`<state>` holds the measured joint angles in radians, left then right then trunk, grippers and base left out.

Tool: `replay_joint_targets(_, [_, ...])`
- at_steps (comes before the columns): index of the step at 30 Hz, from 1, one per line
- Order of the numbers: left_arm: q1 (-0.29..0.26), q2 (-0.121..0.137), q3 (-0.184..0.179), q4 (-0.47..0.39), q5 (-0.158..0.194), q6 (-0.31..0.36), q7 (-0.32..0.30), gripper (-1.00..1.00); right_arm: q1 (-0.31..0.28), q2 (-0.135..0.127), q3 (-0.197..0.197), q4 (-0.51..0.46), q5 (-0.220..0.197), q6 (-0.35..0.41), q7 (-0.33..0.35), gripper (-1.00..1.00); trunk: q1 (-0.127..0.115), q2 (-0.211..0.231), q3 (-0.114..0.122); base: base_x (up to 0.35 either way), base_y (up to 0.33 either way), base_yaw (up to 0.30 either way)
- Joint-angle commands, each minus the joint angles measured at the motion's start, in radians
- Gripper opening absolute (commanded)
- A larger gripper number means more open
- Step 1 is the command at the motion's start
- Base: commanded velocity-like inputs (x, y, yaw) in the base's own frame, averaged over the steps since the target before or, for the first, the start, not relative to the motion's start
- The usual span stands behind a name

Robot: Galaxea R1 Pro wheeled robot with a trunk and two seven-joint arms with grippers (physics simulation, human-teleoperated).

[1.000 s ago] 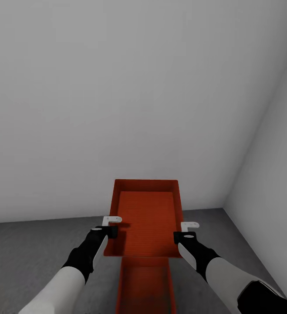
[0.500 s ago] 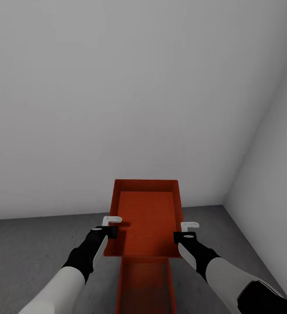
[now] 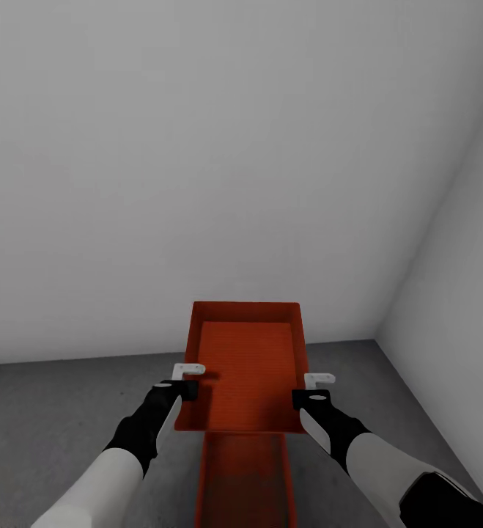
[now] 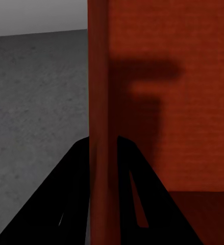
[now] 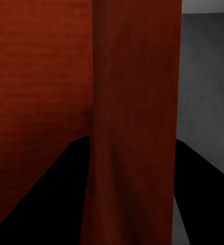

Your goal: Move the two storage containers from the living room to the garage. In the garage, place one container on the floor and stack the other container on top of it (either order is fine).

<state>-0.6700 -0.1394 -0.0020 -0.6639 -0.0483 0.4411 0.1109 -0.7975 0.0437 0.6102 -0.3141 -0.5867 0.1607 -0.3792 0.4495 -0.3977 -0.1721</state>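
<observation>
Two hands, left hand (image 3: 188, 379) and right hand (image 3: 314, 389), each pinching a side wall of the upper storage container (image 3: 247, 370) above the lower container (image 3: 245, 480).

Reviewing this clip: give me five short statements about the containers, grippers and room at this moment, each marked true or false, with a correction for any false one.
1. Both grippers grip the upper container, the left gripper on one side wall and the right gripper on the other. True.
2. The upper container has a lid on it. False: it is open, its ribbed bottom showing.
3. A second container sits below the held one, nearer the robot. True.
4. The floor is light wood planks. False: it is dark grey speckled concrete.
5. In the left wrist view, the fingers straddle the red wall. True.
</observation>
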Motion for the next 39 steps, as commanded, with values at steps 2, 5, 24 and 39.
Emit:
replay_joint_targets(2, [0.0, -0.002, -0.003, -0.002, -0.037, 0.008, 0.032, -1.0, -0.002, 0.002, -0.006, 0.0, 0.001, 0.008, -0.009, -1.0, 0.001, -0.002, -0.005, 0.0, 0.0, 0.0])
replay_joint_targets(5, [0.0, -0.002, -0.003, -0.002, -0.037, 0.008, 0.032, -1.0, -0.002, 0.002, -0.006, 0.0, 0.001, 0.008, -0.009, -1.0, 0.001, -0.002, -0.01, 0.0, 0.0, 0.0])
replay_joint_targets(24, [0.001, -0.002, -0.003, -0.002, -0.036, 0.008, 0.032, -1.0, -0.002, 0.002, -0.006, -0.001, 0.001, 0.008, -0.009, -1.0, 0.001, -0.002, -0.041, 0.0, 0.0, 0.0])
replay_joint_targets(39, [0.001, -0.002, -0.003, -0.002, -0.036, 0.008, 0.032, -1.0, -0.002, 0.002, -0.006, 0.0, 0.002, 0.008, -0.009, -1.0, 0.001, -0.002, -0.065, 0.0, 0.0, 0.0])
